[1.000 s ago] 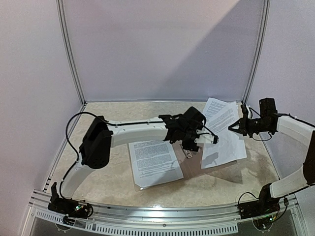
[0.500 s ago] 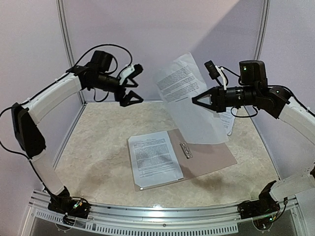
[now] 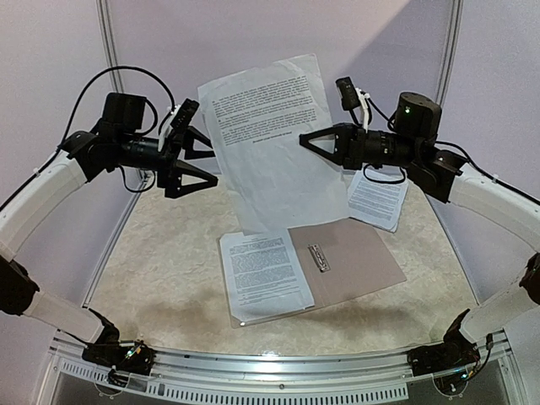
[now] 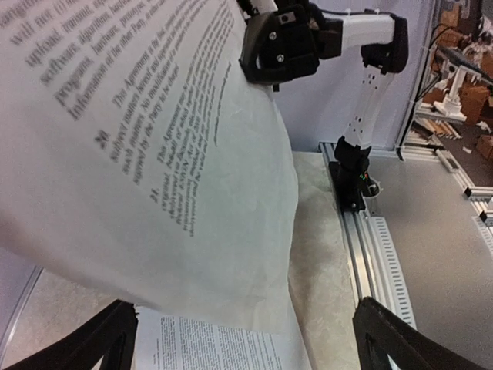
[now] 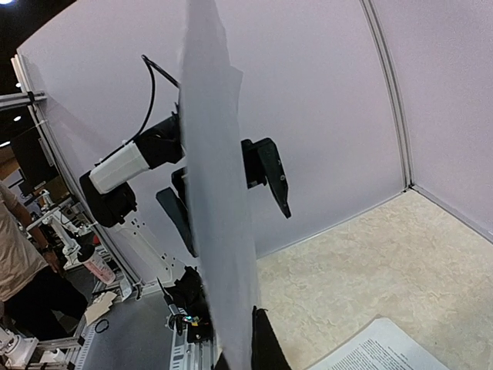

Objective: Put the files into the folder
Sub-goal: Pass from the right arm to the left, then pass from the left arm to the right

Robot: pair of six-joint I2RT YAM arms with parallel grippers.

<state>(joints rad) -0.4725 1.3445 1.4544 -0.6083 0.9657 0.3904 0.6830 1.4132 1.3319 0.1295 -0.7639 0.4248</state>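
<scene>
Folder (image 3: 363,263) lies open and flat on the table (image 3: 169,253), tan cover to the right, clear plastic half to the left, metal clip (image 3: 319,257) on the cover near the fold. One printed sheet (image 3: 263,274) lies on the folder's left half, text side up, and shows at the bottom of the left wrist view too (image 4: 208,348). A loose stack (image 3: 375,199) of printed pages lies on the table just past the folder's far right corner, partly under the right arm. Held sheet (image 3: 268,143) hangs in the air above the folder's back edge, roughly upright, text facing the camera, its bottom edge low near the folder's back. Right claw (image 3: 305,139) is high above the folder, pressed together on the held sheet's right edge, pinching it. From the right wrist view the held sheet (image 5: 219,231) is edge-on. Left claw (image 3: 211,166) is high above and left of the folder, fingers spread wide, gripping nothing, tips right by the held sheet's left edge; cannot tell if they touch it. In the left wrist view the held sheet (image 4: 139,154) fills the upper left of the frame close up, with the right claw (image 4: 281,46) at its top.
</scene>
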